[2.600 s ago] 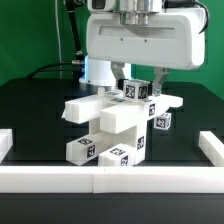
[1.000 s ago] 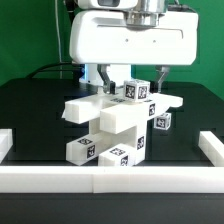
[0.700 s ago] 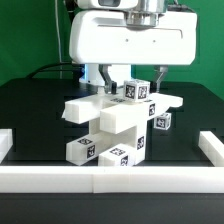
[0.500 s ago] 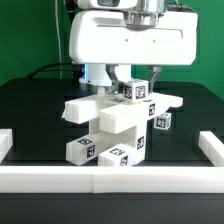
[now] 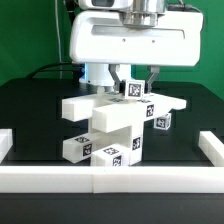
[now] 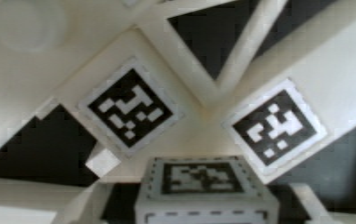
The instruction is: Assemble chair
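Pinching the tagged top block of the chair, the claw stands roughly half open.

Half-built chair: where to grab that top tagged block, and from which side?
Likely its two opposite side faces, coming straight down. The top tagged block stands upright, highest on the chair assembly, while the slanted bars below crowd any sideways approach. The gripper has its jaws closed on it that way.

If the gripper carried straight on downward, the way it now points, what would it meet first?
The gripper would likely meet the small tagged block between its jaws first, then the stacked chair pieces beneath.
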`<state>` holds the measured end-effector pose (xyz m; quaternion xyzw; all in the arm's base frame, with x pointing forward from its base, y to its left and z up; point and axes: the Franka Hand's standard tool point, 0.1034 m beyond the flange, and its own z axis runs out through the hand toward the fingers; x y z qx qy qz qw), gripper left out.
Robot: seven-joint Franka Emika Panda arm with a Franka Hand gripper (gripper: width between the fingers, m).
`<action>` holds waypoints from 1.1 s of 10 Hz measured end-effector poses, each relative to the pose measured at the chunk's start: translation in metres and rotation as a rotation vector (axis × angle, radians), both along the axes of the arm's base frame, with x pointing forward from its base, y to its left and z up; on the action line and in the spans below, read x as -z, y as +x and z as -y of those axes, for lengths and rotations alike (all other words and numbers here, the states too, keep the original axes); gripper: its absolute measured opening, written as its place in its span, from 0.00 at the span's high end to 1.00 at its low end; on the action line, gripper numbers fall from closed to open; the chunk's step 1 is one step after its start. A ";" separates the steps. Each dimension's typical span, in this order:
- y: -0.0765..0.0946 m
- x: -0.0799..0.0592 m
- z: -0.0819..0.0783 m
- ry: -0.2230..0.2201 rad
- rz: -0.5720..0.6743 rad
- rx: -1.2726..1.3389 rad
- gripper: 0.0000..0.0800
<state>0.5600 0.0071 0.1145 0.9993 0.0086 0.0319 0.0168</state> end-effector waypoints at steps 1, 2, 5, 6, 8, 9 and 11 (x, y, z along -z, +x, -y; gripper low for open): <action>0.000 0.000 0.000 0.004 0.002 0.066 0.65; 0.000 0.000 0.000 0.008 0.004 0.116 0.65; 0.000 0.000 -0.002 0.022 0.010 0.318 0.65; 0.000 0.001 -0.002 0.025 0.011 0.371 0.65; 0.000 0.001 -0.002 0.026 0.012 0.391 0.52; 0.000 0.001 -0.002 0.026 0.012 0.388 0.33; 0.000 0.001 -0.001 0.020 0.010 0.334 0.23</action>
